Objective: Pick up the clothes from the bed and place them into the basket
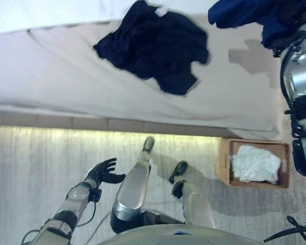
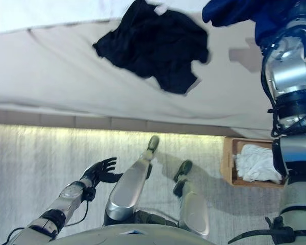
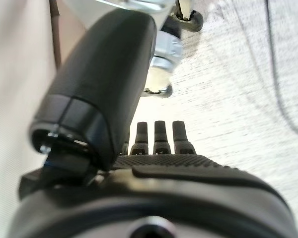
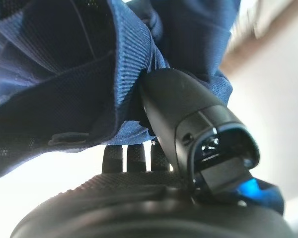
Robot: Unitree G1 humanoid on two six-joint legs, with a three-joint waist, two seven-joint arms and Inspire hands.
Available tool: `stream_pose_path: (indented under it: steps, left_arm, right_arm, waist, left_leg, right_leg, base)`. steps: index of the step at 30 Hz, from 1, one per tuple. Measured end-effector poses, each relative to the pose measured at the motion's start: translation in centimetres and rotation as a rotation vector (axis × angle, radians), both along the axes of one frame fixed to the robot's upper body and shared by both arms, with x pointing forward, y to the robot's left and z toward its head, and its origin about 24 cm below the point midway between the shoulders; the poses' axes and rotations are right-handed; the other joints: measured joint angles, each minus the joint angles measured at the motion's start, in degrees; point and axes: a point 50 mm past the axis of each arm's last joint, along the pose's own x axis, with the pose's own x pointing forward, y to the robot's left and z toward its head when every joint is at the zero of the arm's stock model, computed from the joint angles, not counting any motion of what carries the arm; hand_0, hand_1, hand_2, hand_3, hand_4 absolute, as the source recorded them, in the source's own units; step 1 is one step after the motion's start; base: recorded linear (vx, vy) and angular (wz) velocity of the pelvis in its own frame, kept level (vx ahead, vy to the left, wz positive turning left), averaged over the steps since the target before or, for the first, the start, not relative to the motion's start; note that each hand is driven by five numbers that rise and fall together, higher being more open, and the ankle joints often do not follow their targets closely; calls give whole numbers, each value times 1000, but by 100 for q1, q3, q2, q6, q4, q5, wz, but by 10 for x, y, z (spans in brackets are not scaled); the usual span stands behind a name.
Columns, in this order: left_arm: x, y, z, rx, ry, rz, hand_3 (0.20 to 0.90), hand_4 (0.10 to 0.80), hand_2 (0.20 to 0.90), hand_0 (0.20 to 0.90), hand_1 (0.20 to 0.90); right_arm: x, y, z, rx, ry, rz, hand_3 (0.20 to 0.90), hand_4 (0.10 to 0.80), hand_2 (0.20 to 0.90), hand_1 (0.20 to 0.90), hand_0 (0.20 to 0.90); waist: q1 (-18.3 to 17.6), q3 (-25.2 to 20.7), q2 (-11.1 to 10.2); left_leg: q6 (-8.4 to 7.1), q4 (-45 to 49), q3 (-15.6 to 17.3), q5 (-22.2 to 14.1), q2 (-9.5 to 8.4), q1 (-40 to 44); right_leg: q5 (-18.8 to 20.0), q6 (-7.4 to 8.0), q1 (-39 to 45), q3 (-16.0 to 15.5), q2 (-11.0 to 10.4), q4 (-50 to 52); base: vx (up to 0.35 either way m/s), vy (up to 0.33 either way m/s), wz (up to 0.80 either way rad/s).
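Observation:
A black garment (image 1: pixel 158 48) lies crumpled on the beige bed (image 1: pixel 51 76), near its far side. My right hand (image 4: pixel 188 119) is raised over the right end of the bed, shut on a dark blue garment (image 1: pixel 239 13) that hangs lifted off the sheet; in the right wrist view the thumb pinches the blue cloth (image 4: pixel 64 74) against the fingers. A brown basket (image 1: pixel 224 163) stands on the floor by the bed's near right corner, below that arm, with a white cloth (image 1: pixel 255 163) in it. My left hand (image 1: pixel 103 171) is open and empty, low over the floor at the left.
The bed's near edge runs across the view above a pale carpeted floor (image 1: pixel 41 168). White bedding (image 1: pixel 51 13) lies along the bed's far side.

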Motion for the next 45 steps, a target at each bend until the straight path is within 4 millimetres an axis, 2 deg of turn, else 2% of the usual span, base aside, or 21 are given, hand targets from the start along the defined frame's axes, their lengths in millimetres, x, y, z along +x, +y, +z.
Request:
stream_pose_path:
  steps: [3,5,7,10,13,15,16,19,25,30,32,33,35,38,39,40,41,42,44,45]
  left_arm:
    - [-4,3,-4,23,54,8,900,800,900,900,900]
    - [-4,0,-6,21,64,8,900,800,900,900,900]
    - [-5,-1,-8,27,76,2,900,800,900,900,900]
    - [-8,-8,-13,19,105,-3,900,800,900,900,900]
    - [-10,-21,-19,-14,128,-2,900,800,900,900,900]
    - [-12,-30,-23,-36,139,-8,900,800,900,900,900]
    - [-13,-31,-23,-39,142,-9,900,800,900,900,900]
    - [-21,-36,-28,-46,182,-19,900,800,900,900,900]
    - [-40,-35,-36,-43,250,-25,900,800,900,900,900]
    - [-42,-39,-37,-46,263,-61,900,800,900,900,900]
    - [-35,-41,-35,-40,248,-83,900,800,900,900,900]
    - [-23,-44,-31,-40,221,-99,900,800,900,900,900]
    - [-3,-49,-23,-39,170,-123,900,800,900,900,900]
    - [40,-55,0,-58,29,-135,900,800,900,900,900]
    - [54,-57,9,-61,-19,-136,900,800,900,900,900]
    - [61,-58,14,-58,-42,-140,900,800,900,900,900]
    - [72,-58,23,-58,-82,-150,900,800,900,900,900]
    - [81,-58,31,-58,-119,-160,900,800,900,900,900]
    - [91,-57,43,-60,-176,-177,900,800,900,900,900]
    - [93,-57,46,-57,-188,-185,900,800,900,900,900]
  right_arm:
    - [-17,-22,-4,40,-34,-49,200,100,300,300,300]
    - [-25,-34,-11,52,-30,-75,200,100,300,300,300]
    - [-32,-43,-27,63,-1,-96,200,100,300,300,300]
    - [-41,-58,-56,79,77,-132,200,100,300,300,300]
    - [-49,-68,-82,85,170,-150,200,100,300,300,300]
    - [-56,-76,-107,92,275,-157,200,100,300,300,300]
    - [-58,-78,-114,95,308,-157,200,100,300,300,300]
    - [-67,-86,-156,118,510,-149,200,100,300,300,300]
    - [-75,-88,-205,72,805,-136,200,100,300,300,300]
    - [-75,-90,-216,67,881,-140,200,100,300,300,300]
    - [-64,-87,-214,57,900,-144,200,100,300,300,300]
    - [-56,-87,-208,56,889,-153,200,100,300,300,300]
    - [-46,-86,-198,45,873,-177,200,100,300,300,300]
    - [-24,-78,-168,11,778,-194,200,100,300,300,300]
    - [-18,-74,-158,4,751,-193,307,207,392,392,392]
    - [-15,-73,-155,4,743,-191,307,207,392,392,392]
    - [-12,-71,-150,6,737,-192,502,402,559,559,559]
    - [-9,-70,-148,2,748,-203,900,800,900,900,900]
    - [-6,-70,-143,43,755,-228,900,800,900,900,900]
    - [-5,-70,-141,49,752,-234,900,800,900,900,900]
  waist:
    - [-332,-279,-192]
    - [-521,-567,-194]
    - [-744,-810,-174]
    - [-1097,-1145,-32]
    - [-1414,-1361,231]
    - [-1608,-1470,420]
    - [-1634,-1487,449]
    - [-1802,-1556,565]
    - [-1940,-1609,660]
    - [-1819,-1656,879]
    - [-1798,-1619,1005]
    - [-1782,-1488,1084]
    - [-1735,-1206,1226]
    - [-1575,-580,1505]
    - [-1531,-368,1554]
    - [-1497,-260,1560]
    - [-1445,-47,1549]
    - [-1416,120,1544]
    - [-1342,350,1527]
    - [-1340,424,1533]
  left_leg:
    - [-10,-342,207,34,-21,524]
    - [-10,-549,361,35,-20,739]
    - [-10,-742,540,34,-26,1039]
    - [-9,-871,690,32,-8,1283]
    - [9,-873,890,15,25,1400]
    - [42,-876,988,-34,100,1465]
    - [42,-877,1017,-35,115,1482]
    - [15,-884,1164,-59,252,1574]
    - [-20,-895,1232,-59,473,1584]
    - [-68,-874,1270,-13,511,1380]
    - [-112,-869,1273,65,512,1134]
    - [-158,-816,1253,149,496,940]
    - [-148,-691,1203,195,498,675]
    - [-183,-491,1164,303,491,59]
    - [-182,-374,1146,306,469,-137]
    - [-186,-332,1144,312,468,-208]
    - [-188,-258,1134,315,440,-299]
    - [-186,-165,1083,317,393,-402]
    - [-174,-42,1046,308,287,-608]
    - [-171,-2,1031,305,273,-645]
  right_leg:
    - [145,11,456,170,23,-419]
    - [239,43,601,320,28,-633]
    - [242,41,791,475,25,-778]
    - [241,42,931,651,46,-840]
    - [242,42,947,848,70,-840]
    - [242,42,952,975,140,-840]
    - [242,42,954,999,155,-840]
    - [242,41,954,1155,303,-842]
    - [249,22,906,1233,459,-846]
    - [295,-51,670,1252,496,-853]
    - [327,-97,395,1240,492,-794]
    - [404,-134,223,1216,472,-772]
    - [415,-150,-39,1168,449,-598]
    - [330,-183,-871,1149,446,56]
    - [246,-237,-1162,1148,427,413]
    - [189,-259,-1311,1153,410,603]
    - [35,-298,-1540,1155,353,981]
    - [-136,-336,-1751,1144,294,1340]
    - [-431,-344,-2168,1143,143,1939]
    - [-460,-351,-2219,1144,127,2031]
  base:
    - [-2,-27,-33]
    - [0,-37,-41]
    - [-2,-60,-41]
    - [-35,-82,-35]
    - [-51,-117,-37]
    - [-28,-125,-31]
    - [-25,-129,-29]
    - [-28,-116,-28]
    - [-38,-136,-12]
    - [-172,-136,-4]
    - [-294,-123,-3]
    - [-281,-127,2]
    - [-281,-114,10]
    - [-213,-120,3]
    - [-88,-69,1]
    - [-100,-79,6]
    - [-69,-65,14]
    - [-85,-111,24]
    - [-30,-73,25]
    - [62,-53,12]
